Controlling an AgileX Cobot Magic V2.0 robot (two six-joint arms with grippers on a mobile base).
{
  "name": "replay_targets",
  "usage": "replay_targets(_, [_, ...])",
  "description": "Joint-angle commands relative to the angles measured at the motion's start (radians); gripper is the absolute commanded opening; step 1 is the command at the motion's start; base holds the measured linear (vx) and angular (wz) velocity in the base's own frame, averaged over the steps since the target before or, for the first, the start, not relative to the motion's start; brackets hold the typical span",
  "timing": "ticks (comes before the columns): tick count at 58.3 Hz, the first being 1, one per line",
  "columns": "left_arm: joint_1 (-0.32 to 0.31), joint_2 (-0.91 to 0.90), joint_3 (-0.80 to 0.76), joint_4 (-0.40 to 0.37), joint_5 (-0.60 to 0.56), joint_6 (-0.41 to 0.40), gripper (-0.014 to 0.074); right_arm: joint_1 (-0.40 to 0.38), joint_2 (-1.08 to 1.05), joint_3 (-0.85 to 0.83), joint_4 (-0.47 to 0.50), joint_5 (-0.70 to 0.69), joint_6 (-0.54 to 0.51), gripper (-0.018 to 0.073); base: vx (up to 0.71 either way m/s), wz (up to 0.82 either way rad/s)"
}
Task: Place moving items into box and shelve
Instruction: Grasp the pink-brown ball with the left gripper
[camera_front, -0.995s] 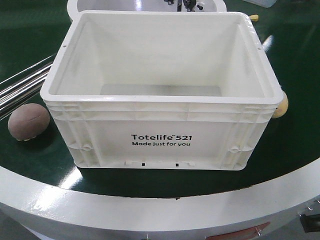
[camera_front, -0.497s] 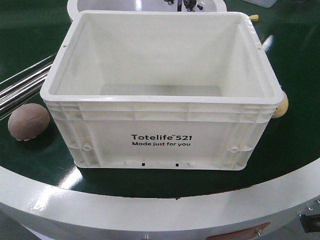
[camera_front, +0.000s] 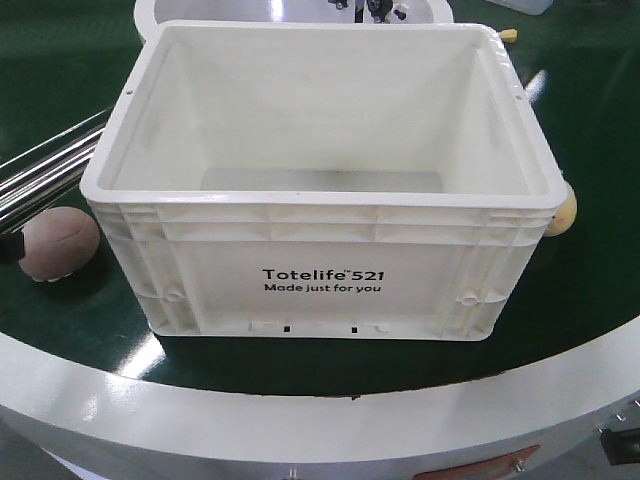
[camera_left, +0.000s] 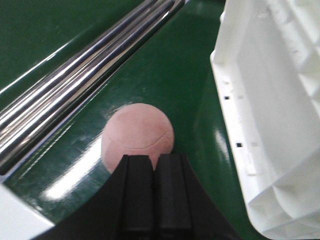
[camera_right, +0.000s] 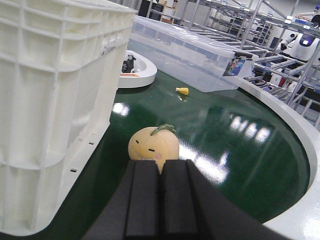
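Left tool (camera_left: 152, 159) is barely open, pads slightly apart, holding nothing. Pink ball (camera_left: 137, 134) sits on the green bench (camera_left: 165, 65) dead ahead of the tips, just beyond them, between the chrome rails (camera_left: 75, 75) and the box (camera_left: 270, 100) left wall. Right tool (camera_right: 160, 165) is closed and empty, with the cream ball (camera_right: 153, 144) straight ahead, near the box's right wall (both round, no axis to align). Both balls are outside the box. Each arm is nearer its own ball. My read: the tools need to open before either grasp.
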Motion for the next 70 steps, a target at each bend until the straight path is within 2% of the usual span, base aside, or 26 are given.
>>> replay_targets(1, [-0.006,0.040,-0.136,0.024,-0.007,-0.038,0.0078,0.001,-0.003,0.004,-0.004,-0.087,-0.009,-0.0008,0.00,0.00])
replay_targets(8, [-0.006,0.109,-0.279,0.024,0.028,-0.109,0.0143,0.001,-0.003,0.004,-0.004,-0.087,-0.003,-0.0008,0.00,0.00])
replay_targets(18, [-0.006,0.219,-0.439,0.078,0.129,-0.109,0.0298,0.001,-0.003,0.004,-0.004,-0.087,0.006,-0.0008,0.00,0.00])
replay_targets(29, [-0.006,0.385,-0.583,0.084,0.289,-0.110,0.0435,0.001,-0.003,0.004,-0.004,-0.087,0.006,-0.0008,0.00,0.00])
replay_targets(36, [-0.006,0.483,-0.642,0.084,0.397,-0.110,0.0453,0.001,-0.003,0.004,-0.004,-0.087,0.006,-0.0008,0.00,0.00])
replay_targets(43, [-0.006,0.554,-0.652,0.109,0.447,-0.109,0.0453,0.001,-0.003,0.004,-0.004,-0.087,0.006,-0.0008,0.00,0.00])
replay_targets(51, [-0.006,0.604,-0.652,0.106,0.453,-0.109,0.0453,0.001,-0.003,0.004,-0.004,-0.087,0.006,-0.0008,0.00,0.00])
replay_targets(57, [-0.006,0.641,-0.649,0.107,0.464,-0.076,0.0453,0.001,-0.003,0.004,-0.003,-0.087,0.006,-0.0008,0.00,0.00])
replay_targets(65, [-0.006,0.691,-0.649,0.152,0.471,-0.055,0.0453,0.001,-0.003,0.004,0.006,-0.086,0.006,-0.0008,0.00,0.00])
replay_targets(70, [-0.006,0.719,-0.649,0.153,0.460,-0.055,0.0453,0.001,-0.003,0.004,0.020,-0.086,0.006,-0.0008,0.00,0.00])
